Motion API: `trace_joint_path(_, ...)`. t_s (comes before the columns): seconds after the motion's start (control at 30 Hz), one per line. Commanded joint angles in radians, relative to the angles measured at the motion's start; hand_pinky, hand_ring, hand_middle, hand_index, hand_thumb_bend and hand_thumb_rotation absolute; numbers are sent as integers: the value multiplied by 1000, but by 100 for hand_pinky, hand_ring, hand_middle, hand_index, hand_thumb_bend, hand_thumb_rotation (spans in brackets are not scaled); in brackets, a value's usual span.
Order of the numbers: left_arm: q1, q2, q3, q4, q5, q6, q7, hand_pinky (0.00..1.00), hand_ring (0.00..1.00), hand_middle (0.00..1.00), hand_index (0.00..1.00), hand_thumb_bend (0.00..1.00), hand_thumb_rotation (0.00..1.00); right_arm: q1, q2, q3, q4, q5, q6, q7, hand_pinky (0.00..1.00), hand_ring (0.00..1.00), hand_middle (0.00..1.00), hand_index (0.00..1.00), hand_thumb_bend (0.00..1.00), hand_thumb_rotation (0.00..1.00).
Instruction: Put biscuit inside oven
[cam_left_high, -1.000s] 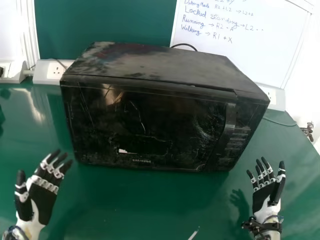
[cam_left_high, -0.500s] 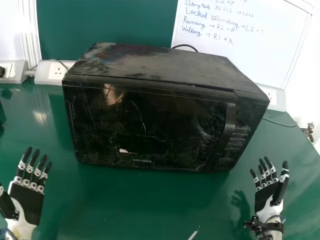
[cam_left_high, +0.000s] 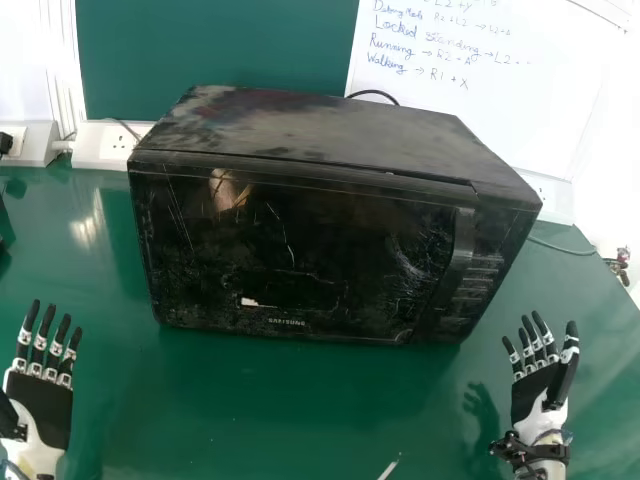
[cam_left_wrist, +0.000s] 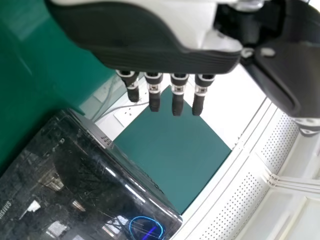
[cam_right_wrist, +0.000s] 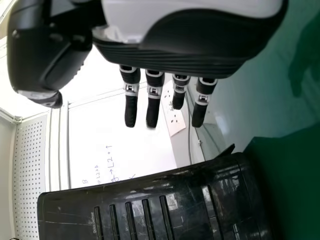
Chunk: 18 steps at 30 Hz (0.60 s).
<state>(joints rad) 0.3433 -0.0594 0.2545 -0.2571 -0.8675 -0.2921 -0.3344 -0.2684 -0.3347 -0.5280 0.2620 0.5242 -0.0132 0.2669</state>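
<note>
Oven (cam_left_high: 300, 240) on tabletop (cam_left_high: 250, 410), mid head view, door shut, inside hidden. Left hand (cam_left_high: 42, 405) left of it, thumb cut off at edge; right hand (cam_left_high: 533, 396) right. Both: fingers straight, slightly spread. Pale sliver (cam_left_high: 389, 467), bottom edge, cut off, unclear what.

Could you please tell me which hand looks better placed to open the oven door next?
Probably the right hand: the door is shut, and its handle sits toward the robot's right, nearer that open hand. The left hand is off beyond the oven's left side.
</note>
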Motion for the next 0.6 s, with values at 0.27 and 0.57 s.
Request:
trace_joint_path(0.27, -1, -11, 29, 10, 25, 9, -22, 100, 100, 100, 96, 95, 90, -7, -8, -7, 10, 4, -8, 12, 87, 89, 87, 81, 82, 63)
trace_joint_path(0.57, -4, -4, 34, 7, 33, 17, -22, 100, 100, 100, 95, 94, 92, -3, -7, -5, 0, -14, -18, -6, 86, 88, 86, 81, 87, 67)
